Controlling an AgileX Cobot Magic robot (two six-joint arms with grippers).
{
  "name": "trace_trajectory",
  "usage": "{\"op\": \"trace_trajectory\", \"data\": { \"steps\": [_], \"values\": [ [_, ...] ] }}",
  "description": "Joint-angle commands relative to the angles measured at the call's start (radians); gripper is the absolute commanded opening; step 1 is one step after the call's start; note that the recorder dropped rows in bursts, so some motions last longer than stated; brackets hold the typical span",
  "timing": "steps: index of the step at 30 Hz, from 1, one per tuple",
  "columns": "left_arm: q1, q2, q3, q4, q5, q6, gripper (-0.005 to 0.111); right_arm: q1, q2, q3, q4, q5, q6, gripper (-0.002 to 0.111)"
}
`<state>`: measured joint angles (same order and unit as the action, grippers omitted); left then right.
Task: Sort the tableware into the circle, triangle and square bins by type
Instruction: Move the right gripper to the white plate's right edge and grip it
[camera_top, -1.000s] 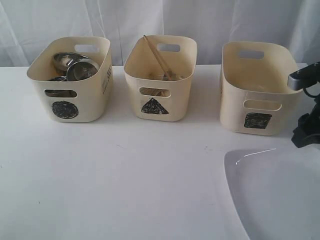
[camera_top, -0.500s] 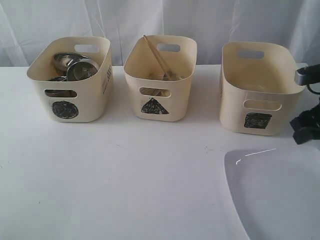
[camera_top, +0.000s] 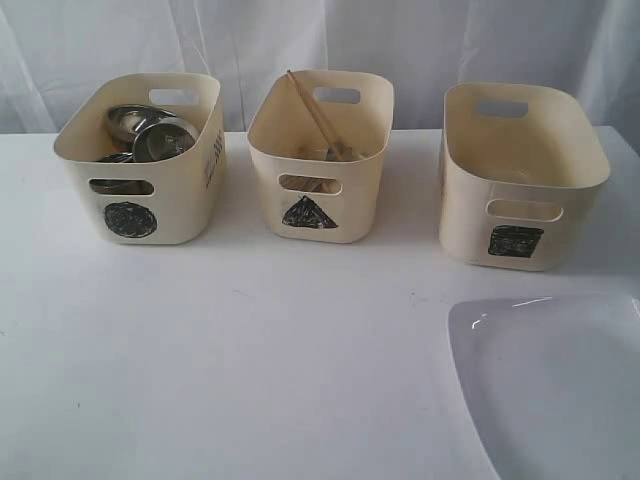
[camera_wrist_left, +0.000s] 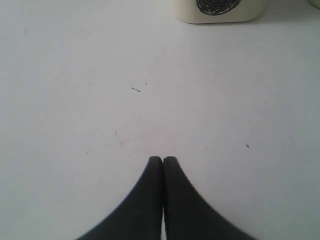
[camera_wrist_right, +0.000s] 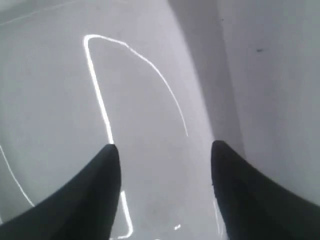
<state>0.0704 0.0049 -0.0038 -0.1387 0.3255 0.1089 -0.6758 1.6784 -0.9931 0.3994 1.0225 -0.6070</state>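
Three cream bins stand in a row at the back. The circle bin (camera_top: 140, 160) on the left holds steel cups (camera_top: 160, 138) and a steel bowl (camera_top: 128, 120). Wooden chopsticks (camera_top: 315, 112) lean inside the triangle bin (camera_top: 318, 160) in the middle. On the right the square bin (camera_top: 518, 180) shows nothing inside. The large white plate (camera_top: 550, 390) lies at the front right. My right gripper (camera_wrist_right: 165, 150) hangs open over the plate (camera_wrist_right: 125, 100). My left gripper (camera_wrist_left: 163, 160) is shut with nothing in it, over bare table, the circle bin (camera_wrist_left: 220, 10) ahead. Neither gripper shows in the exterior view.
A white curtain (camera_top: 320, 40) hangs behind the bins. The white table (camera_top: 250, 350) has a few small dark specks (camera_wrist_left: 136, 90) in front of the circle bin.
The right arm, seen beside the square bin a second ago, has drawn off to the right and left the exterior view. Bins and plate have not moved.
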Motion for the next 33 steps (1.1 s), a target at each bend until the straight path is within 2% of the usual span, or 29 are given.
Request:
{"op": "trace_trajectory", "data": {
  "steps": [1, 2, 5, 9, 12, 18, 22, 24, 33],
  "values": [
    [-0.001, -0.005, 0.004, -0.005, 0.027, 0.0, 0.0, -0.006, 0.005, 0.017, 0.112, -0.147, -0.183, 0.052],
    [-0.001, -0.005, 0.004, -0.005, 0.027, 0.0, 0.0, -0.004, 0.014, 0.019, 0.148, -0.17, -0.239, 0.052],
    [-0.001, -0.005, 0.004, -0.005, 0.027, 0.0, 0.0, 0.001, 0.086, 0.019, 0.281, -0.252, -0.614, 0.052],
    [-0.001, -0.005, 0.004, -0.005, 0.027, 0.0, 0.0, 0.001, 0.182, 0.019, 0.418, -0.318, -0.797, 0.052],
    [-0.001, -0.005, 0.004, -0.005, 0.027, 0.0, 0.0, 0.008, 0.249, 0.019, 0.499, -0.281, -0.936, 0.052],
    [-0.001, -0.005, 0.004, -0.005, 0.027, 0.0, 0.0, 0.057, 0.319, 0.019, 0.466, -0.253, -0.983, 0.051],
    [-0.001, -0.005, 0.004, -0.005, 0.027, 0.0, 0.0, 0.072, 0.318, 0.019, 0.333, -0.207, -0.983, 0.021],
    [-0.001, -0.005, 0.004, -0.005, 0.027, 0.0, 0.0, 0.072, 0.318, 0.019, 0.286, -0.184, -0.983, 0.012],
    [-0.001, -0.005, 0.004, -0.005, 0.027, 0.0, 0.0, 0.072, 0.288, 0.017, 0.269, -0.113, -0.978, 0.0]
  ]
}}
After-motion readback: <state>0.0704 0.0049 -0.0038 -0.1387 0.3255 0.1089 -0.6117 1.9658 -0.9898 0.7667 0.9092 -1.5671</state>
